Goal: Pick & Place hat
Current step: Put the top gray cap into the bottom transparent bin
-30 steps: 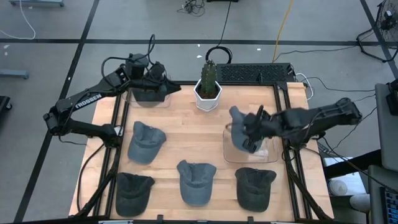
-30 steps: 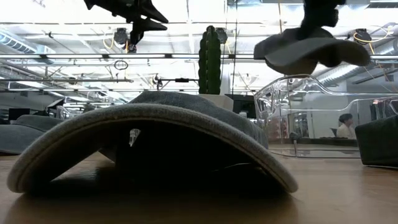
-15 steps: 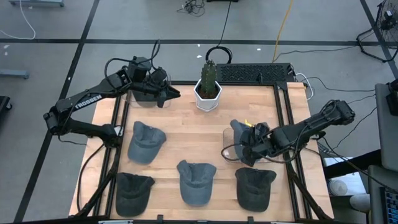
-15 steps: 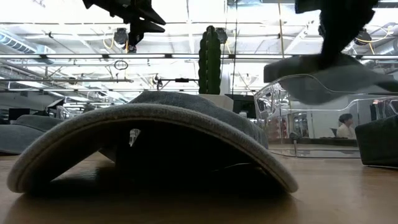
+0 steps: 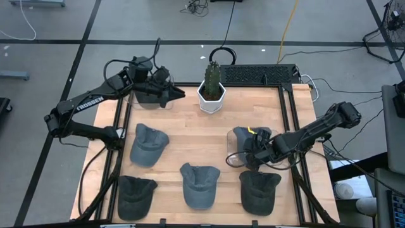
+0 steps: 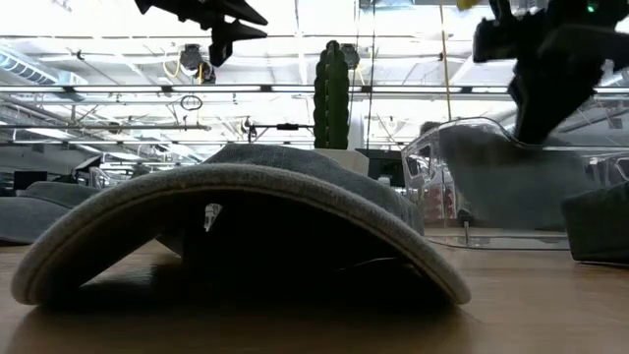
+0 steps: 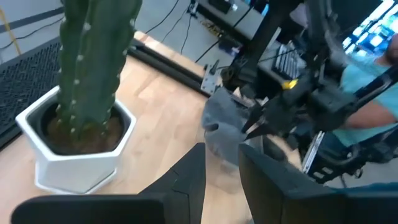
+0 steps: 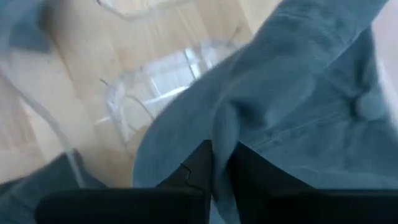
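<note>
denim hat (image 5: 243,137) now lowered into clear bin (image 5: 235,159), was held above it a second ago. right gripper (image 5: 255,150) still pinched on hat, so release is next. left gripper (image 5: 172,95) nearly closed, idle by cactus (image 5: 212,77).

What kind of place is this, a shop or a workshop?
Likely a robotics lab or test workshop: a wooden table on a metal frame, cables trailing over a taped concrete floor, and open ceiling pipes in the low view.

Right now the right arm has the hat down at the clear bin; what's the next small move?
Probably open the right gripper and let go: the grey hat it pinches already sits inside the clear bin, so only release remains before lifting away.
</note>
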### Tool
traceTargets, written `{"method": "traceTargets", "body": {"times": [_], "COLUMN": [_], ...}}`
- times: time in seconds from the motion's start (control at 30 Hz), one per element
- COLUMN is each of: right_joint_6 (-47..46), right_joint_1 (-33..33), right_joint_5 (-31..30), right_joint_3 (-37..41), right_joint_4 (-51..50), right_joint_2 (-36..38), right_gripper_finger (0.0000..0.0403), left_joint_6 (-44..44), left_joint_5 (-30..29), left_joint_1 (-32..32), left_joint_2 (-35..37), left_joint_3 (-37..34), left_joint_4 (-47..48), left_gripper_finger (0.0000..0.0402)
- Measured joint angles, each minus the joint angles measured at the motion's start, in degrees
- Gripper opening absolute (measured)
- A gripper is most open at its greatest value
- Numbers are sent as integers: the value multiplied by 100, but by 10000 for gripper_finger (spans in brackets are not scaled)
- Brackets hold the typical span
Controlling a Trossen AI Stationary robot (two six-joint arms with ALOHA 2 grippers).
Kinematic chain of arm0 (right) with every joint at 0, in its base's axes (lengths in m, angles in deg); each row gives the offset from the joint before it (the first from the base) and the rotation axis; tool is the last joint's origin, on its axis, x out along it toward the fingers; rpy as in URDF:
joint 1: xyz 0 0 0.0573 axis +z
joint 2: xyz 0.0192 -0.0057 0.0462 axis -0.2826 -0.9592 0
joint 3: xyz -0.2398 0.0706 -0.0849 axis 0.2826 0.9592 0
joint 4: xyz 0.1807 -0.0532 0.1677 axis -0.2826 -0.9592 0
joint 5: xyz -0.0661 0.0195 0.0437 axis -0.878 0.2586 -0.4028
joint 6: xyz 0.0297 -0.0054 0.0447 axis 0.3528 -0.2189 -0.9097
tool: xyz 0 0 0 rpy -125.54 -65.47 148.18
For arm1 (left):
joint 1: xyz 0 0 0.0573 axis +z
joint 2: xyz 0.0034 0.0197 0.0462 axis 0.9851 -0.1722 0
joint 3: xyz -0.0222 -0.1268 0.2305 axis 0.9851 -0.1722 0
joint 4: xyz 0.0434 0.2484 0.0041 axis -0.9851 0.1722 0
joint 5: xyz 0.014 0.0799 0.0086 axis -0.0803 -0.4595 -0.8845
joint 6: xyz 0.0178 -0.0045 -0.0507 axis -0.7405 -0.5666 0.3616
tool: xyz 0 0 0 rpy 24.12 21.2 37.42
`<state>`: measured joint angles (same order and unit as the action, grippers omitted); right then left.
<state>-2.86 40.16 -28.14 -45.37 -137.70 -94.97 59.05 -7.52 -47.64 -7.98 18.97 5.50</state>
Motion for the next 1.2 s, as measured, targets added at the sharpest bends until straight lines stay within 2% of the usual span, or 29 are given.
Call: {"method": "traceTargets", "body": {"times": [0.17,0.37,0.5,0.67,0.77,0.87,0.93,1.2], "right_joint_6": [-168,90,-77,-681,-716,-181,127,434], "right_joint_1": [-4,37,33,-79,-224,-437,-588,-975], "right_joint_5": [539,711,748,515,147,111,291,507], "right_joint_3": [146,125,125,124,116,116,116,116], "right_joint_4": [75,147,124,109,159,157,155,678], "right_joint_2": [2,272,673,1409,1643,1539,1357,745], "right_gripper_finger": [69,92,100,95,87,78,70,40], "left_joint_6": [63,124,170,184,191,115,48,99], "left_joint_5": [0,0,0,0,-22,-130,-169,-215], "left_joint_1": [4,2,4,26,26,26,26,17], "left_joint_2": [0,1,2,31,26,26,24,24], "left_joint_3": [0,0,0,0,0,1,0,2], "left_joint_4": [-174,-172,-172,-254,-423,-657,-775,-876], "left_gripper_finger": [102,102,102,102,102,102,102,102]}}
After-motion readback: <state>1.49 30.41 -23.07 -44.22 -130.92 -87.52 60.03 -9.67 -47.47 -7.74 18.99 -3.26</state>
